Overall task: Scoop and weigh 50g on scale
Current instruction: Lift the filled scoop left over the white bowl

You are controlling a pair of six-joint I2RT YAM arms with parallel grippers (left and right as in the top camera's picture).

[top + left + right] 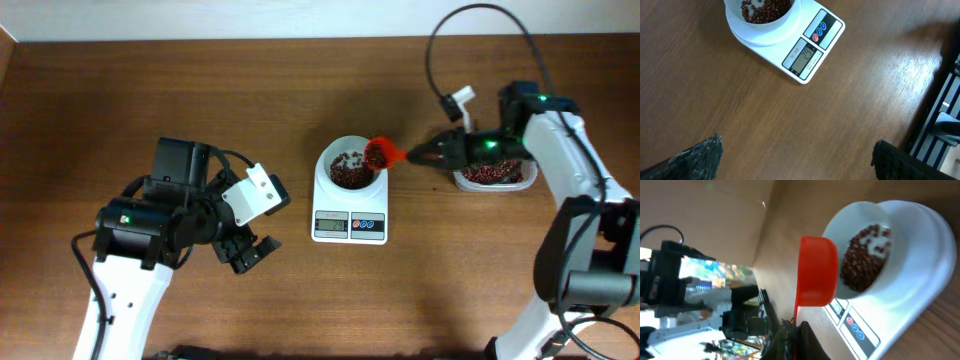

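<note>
Brown wooden table [200, 90] carries the small white rectangular digital scale [349, 226] at its centre, a round white bowl [325, 165] of red beans [349, 176] on it. My right pincer [418, 157] clamps a red plastic scoop [381, 153] at the bowl's rim; my left pincer [253, 254] gapes wide nearby.

The small white rectangular digital scale [349, 225] stands in the middle of the brown wooden counter [150, 90], with its display on the front edge. On its platform sits the round white bowl [324, 162], and the dark red beans [349, 174] lie in the bowl. The red plastic scoop [381, 152] is above the right rim of the bowl, and the right pincer [420, 155] holds it from the right. Further right, apart from the scale, stands the clear plastic tub [490, 187] with more beans in it, under the right wrist. The left pincer [254, 253] is left of the scale, a little to the front, not touching it.
</note>
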